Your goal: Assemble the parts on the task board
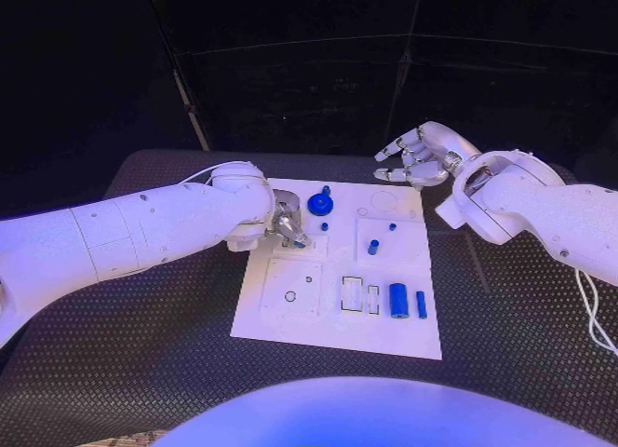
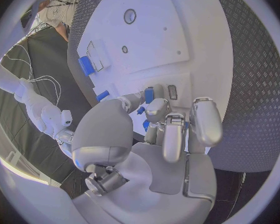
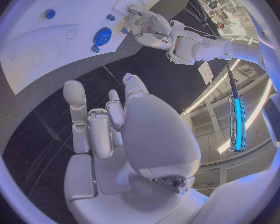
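Head view: the left hand (image 1: 285,226) pinches a small blue part (image 1: 299,243) over the task board (image 1: 339,272), beside the round blue knob (image 1: 321,202). If the part is tilted, it could jam or slip from the fingers; the right hand (image 1: 419,155) hovers off the board's far corner, fingers apart and holding nothing.

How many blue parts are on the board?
8: knob, four small pegs beyond mid-board, two cylinders nearer, one part at the left hand; more may be hidden.

Both arms are glossy white, built of rounded shell segments with visible seams between them. Each ends in a light grey hand, left hand (image 1: 288,226) and right hand (image 1: 417,156), fingers block-segmented. A thin white cable (image 1: 597,317) loops off the right arm at about 4 o'clock in the head view.
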{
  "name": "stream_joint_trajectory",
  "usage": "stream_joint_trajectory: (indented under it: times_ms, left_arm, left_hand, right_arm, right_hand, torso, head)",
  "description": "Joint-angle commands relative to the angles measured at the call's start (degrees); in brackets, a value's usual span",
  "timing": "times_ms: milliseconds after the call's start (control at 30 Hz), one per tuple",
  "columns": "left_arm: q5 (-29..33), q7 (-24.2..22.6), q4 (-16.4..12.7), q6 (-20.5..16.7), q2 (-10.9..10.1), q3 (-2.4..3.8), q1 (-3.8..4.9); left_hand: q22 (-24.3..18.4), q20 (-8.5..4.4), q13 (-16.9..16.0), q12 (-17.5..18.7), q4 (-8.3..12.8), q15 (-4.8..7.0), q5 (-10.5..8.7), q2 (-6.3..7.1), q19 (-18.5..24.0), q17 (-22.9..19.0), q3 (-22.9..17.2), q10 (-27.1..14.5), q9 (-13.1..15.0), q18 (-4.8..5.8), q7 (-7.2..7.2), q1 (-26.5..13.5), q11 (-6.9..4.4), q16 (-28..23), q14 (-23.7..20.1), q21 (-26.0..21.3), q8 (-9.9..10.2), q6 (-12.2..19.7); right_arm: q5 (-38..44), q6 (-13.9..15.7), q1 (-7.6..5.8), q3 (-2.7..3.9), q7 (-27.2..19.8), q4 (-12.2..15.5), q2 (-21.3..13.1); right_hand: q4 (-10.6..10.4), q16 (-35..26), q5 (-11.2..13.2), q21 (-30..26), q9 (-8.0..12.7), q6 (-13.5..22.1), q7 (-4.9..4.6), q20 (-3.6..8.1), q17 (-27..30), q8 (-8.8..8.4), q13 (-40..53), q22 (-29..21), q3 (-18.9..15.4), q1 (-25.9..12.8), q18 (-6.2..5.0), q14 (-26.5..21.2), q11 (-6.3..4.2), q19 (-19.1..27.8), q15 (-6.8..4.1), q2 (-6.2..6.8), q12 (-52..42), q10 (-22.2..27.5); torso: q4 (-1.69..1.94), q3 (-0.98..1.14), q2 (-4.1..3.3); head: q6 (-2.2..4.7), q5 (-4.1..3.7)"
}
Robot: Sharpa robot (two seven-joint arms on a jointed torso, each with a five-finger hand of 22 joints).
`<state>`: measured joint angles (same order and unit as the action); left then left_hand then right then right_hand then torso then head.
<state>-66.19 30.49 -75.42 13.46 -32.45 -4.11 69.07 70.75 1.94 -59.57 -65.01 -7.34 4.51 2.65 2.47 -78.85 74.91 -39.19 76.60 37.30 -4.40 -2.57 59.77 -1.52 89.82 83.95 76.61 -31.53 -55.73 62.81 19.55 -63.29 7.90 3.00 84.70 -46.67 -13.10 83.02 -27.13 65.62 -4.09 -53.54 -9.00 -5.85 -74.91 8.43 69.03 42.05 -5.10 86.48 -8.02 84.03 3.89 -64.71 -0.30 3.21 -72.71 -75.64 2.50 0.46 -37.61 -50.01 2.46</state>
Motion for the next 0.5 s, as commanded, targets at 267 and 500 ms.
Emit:
stream_joint_trajectory:
  times_ms: [267,500]
  left_arm:
    - [2.08,0.67,-0.41,3.46,-0.28,-0.4,-0.08]
    - [2.37,0.68,-0.38,3.68,-0.31,-0.37,0.35]
  left_hand:
    - [-0.18,-0.25,-0.2,-0.3,3.33,0.27,0.12,-0.98,0.09,15.09,-3.91,0.32,-0.05,-0.19,0.48,-0.13,-0.32,0.18,6.05,-0.37,-0.24,-0.76]
    - [-0.19,-0.27,-0.33,-0.43,3.3,0.28,0.11,-1.19,0.1,15.09,-3.96,0.4,-0.09,-0.2,0.5,-0.4,-0.33,0.18,6.05,-0.41,-0.28,-0.87]
  right_arm:
    - [0.05,-0.66,-0.1,0.04,-0.33,-0.16,0.15]
    - [0.05,-0.8,-0.1,0.04,-0.32,-0.37,0.31]
  right_hand:
    - [0.29,-0.34,-0.53,-0.3,0.09,-0.17,0.13,0.19,-1.12,0.3,-0.03,-0.06,0.1,0.64,-0.67,2.99,-0.14,0.11,-0.27,-0.25,0.21,0.24]
    - [0.33,-0.35,-0.66,-0.29,0.09,-0.17,0.13,0.2,-1.12,0.32,-0.06,-0.03,0.15,0.72,-0.67,2.99,-0.15,0.09,-0.27,-0.26,0.23,0.26]
  torso:
    - [0.08,0.03,0.01]
    - [0.0,0.04,-0.01]
  head:
    - [0.01,-0.02]
    - [0.01,0.0]
